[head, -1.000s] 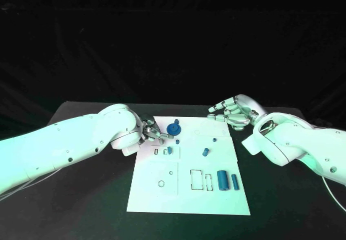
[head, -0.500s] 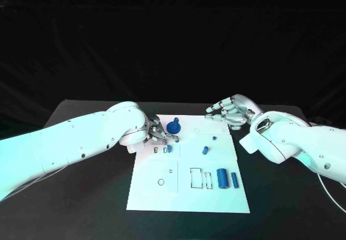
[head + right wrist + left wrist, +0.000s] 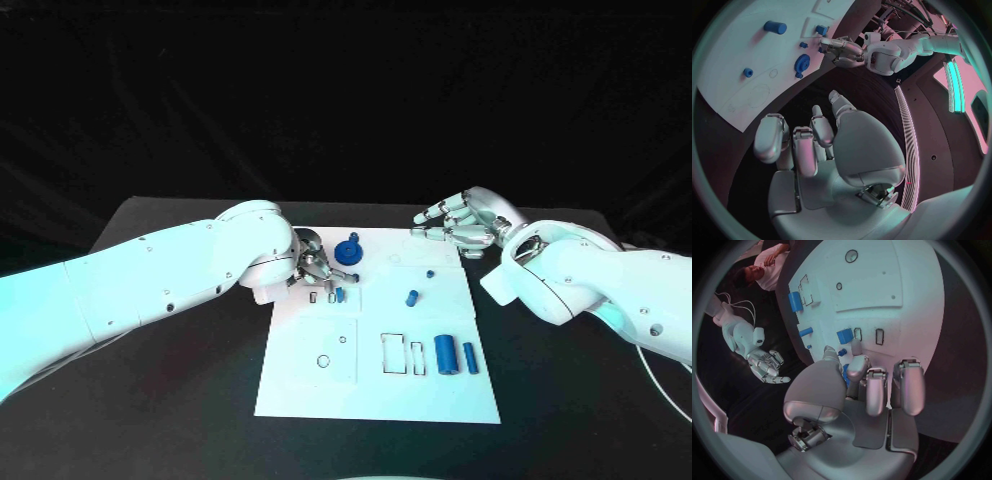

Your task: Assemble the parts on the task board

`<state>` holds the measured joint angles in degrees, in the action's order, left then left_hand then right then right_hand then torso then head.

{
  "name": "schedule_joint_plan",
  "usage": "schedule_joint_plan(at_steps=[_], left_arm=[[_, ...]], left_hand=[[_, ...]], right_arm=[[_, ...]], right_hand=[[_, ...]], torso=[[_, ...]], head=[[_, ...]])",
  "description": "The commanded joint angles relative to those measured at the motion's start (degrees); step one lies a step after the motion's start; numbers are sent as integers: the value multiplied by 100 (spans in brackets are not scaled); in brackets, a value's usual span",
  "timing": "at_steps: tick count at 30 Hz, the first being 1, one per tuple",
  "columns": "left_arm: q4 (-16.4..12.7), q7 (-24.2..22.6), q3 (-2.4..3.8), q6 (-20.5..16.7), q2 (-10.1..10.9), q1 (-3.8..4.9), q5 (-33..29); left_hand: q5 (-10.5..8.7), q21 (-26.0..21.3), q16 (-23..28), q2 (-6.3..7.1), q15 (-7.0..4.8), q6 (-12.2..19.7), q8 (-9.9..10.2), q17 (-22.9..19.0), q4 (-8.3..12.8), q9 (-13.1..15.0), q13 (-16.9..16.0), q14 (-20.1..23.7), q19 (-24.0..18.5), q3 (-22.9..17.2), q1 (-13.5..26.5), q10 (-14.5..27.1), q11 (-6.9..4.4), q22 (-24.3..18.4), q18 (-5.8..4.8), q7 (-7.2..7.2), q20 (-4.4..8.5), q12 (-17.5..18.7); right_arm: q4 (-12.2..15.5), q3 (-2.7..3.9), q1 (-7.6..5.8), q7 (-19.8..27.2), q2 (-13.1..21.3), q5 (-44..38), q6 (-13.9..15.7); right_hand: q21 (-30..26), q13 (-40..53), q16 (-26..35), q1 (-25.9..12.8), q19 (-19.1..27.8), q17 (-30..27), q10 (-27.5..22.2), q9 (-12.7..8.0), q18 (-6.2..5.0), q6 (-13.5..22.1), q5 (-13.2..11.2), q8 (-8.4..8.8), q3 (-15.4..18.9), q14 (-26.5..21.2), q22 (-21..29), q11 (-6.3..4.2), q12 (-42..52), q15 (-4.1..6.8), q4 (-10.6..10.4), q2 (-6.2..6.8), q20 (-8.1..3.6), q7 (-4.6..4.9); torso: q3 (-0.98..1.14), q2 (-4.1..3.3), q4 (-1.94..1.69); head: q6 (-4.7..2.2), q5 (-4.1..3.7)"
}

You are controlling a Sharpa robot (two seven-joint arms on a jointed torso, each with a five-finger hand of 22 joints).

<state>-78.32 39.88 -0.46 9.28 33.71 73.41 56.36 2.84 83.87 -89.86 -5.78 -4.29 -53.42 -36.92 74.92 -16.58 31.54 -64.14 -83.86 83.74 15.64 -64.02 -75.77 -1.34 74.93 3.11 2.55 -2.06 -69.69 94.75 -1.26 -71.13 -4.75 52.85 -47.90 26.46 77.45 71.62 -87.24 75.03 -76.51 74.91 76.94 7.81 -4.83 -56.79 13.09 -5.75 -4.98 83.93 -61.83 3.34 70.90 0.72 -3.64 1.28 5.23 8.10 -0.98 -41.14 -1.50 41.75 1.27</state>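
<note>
Both hands hover: left hand (image 3: 320, 270) seemingly pinching a blue part (image 3: 844, 374), right hand (image 3: 462, 226) empty, fingers apart.

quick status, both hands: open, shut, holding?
Left hand: fingertips down at a blue part on the board; grip cannot be told.
Right hand: open, empty, off the board.

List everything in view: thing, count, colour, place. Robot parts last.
table: one, black, under everything.
task board: one, white, mid-table.
gear: one, blue, far end of board.
peg: one, blue, lying mid-board.
cylinders: two, blue, side by side at board's right edge.
small part: one, blue, by left fingertips; whether held, cannot tell.
left hand: silver, over board's far left part.
right hand: silver, fingers apart, empty, beyond board's far right corner.
</note>
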Motion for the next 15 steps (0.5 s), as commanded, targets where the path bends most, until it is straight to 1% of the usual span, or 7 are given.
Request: schedule_joint_plan(at_steps=[1,7,9,11,14,15], left_arm=[[12,83,-3,264,-18,-1,18],[18,88,-11,295,-32,-2,18],[21,89,-13,299,-38,-2,18],[28,89,-16,305,-47,-2,18],[34,86,-22,321,-63,-3,18],[37,83,-25,324,-69,-3,18]], left_hand=[[-16,23,-14,-5,-33,44,-39,1508,16,22,-10,-614,37,39,-79,-20,0,410,-66,2,34,-22],[-16,16,-14,-19,-34,52,-51,1508,18,43,-22,-614,30,45,-109,-25,0,399,-63,1,35,-30],[-16,14,-14,-20,-34,52,-51,1508,17,44,-23,-614,28,46,-110,-26,-1,395,-63,1,35,-31],[-16,14,-14,-21,-34,52,-52,1508,17,45,-24,-614,28,47,-110,-26,-1,394,-62,1,35,-32],[-16,14,-14,-43,-35,56,-75,1508,20,79,-43,-614,27,55,-155,-37,-2,397,-62,-4,35,-46],[-16,15,-14,-48,-35,58,-82,1508,25,90,-47,-614,27,56,-175,-39,-4,399,-63,-4,36,-49]], right_arm=[[2,-1,4,-31,-5,-42,-100],[-4,-2,5,-44,-7,-43,-115],[-5,-3,5,-45,-5,-43,-118],[-8,-4,6,-49,-1,-43,-121],[-14,-5,6,-56,0,-43,-128],[-18,-6,6,-59,-3,-43,-128]], right_hand=[[-29,-7,16,-42,41,1027,-18,8,-76,-51,38,-24,25,488,0,-12,-30,23,-4,4,-11,4],[-32,-9,21,-42,43,1019,-19,9,-77,-50,52,-25,28,486,5,-14,-31,24,-6,0,-12,3],[-32,-11,22,-40,42,1018,-20,9,-77,-50,60,-26,29,486,5,-14,-33,25,-6,-3,-13,2],[-33,-13,22,-32,41,1018,-20,10,-77,-48,85,-27,31,486,5,-16,-34,27,-6,-9,-14,1],[-40,-17,23,17,37,1019,-22,15,-77,-44,362,-32,23,488,11,-24,-36,37,3,-38,-25,-3],[-42,-19,24,25,35,1019,-22,16,-77,-44,420,-33,22,488,11,-25,-37,38,3,-41,-27,-3]], torso=[[0,0,-3],[-6,-3,-3],[-4,-4,-5],[-2,-3,2],[-5,-1,-1],[-6,-2,0]], head=[[7,12],[7,16],[6,17],[14,20],[22,12],[23,13]])
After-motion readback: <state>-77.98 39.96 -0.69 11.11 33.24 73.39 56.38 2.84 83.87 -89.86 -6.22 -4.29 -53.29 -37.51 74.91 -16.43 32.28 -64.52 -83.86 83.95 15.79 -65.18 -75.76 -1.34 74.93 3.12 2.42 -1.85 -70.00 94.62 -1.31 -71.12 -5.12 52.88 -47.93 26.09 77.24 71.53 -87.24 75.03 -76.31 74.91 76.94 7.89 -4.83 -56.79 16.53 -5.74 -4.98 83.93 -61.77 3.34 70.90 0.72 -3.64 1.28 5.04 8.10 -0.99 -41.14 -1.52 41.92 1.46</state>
